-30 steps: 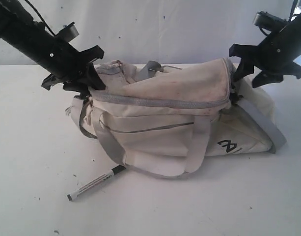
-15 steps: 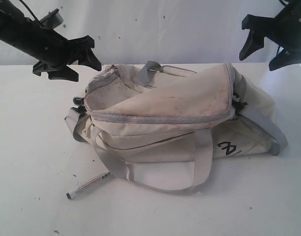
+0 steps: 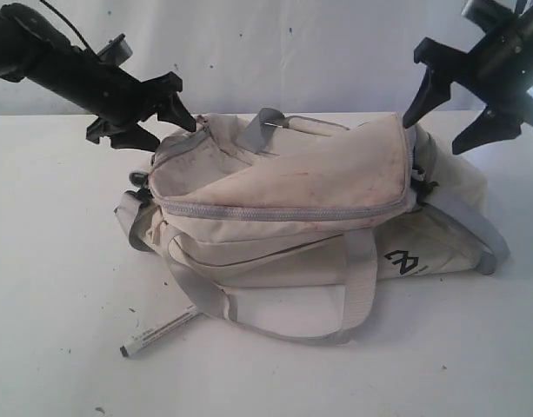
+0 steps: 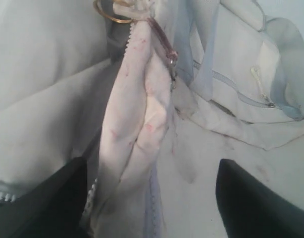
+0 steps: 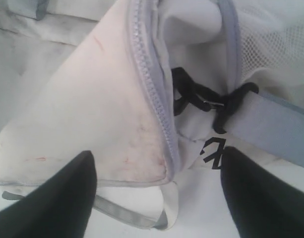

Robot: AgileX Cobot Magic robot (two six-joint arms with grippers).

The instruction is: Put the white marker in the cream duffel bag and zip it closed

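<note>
The cream duffel bag (image 3: 309,217) lies on the white table, its top flap loose and the grey zipper (image 3: 275,211) running along the front edge. The white marker (image 3: 157,333) rests on the table in front of the bag's left end, its far end under a grey handle loop (image 3: 275,321). My left gripper (image 3: 153,122) hovers open just above the bag's left end; its wrist view looks down on a fold of bag fabric (image 4: 137,124) between the jaws. My right gripper (image 3: 449,117) hangs open above the bag's right end, over the flap corner (image 5: 142,148) and black clips (image 5: 196,99).
A grey shoulder strap (image 3: 470,221) runs down the bag's right side beside the small black logo (image 3: 403,259). A pale wall stands behind the table. Bare table surface (image 3: 66,261) lies left of the bag and along the front edge.
Both grippers have let go of the bag's ends and risen off it, then dipped back toward it. The bag has sagged flatter, and a handle loop now covers the marker's far end.
</note>
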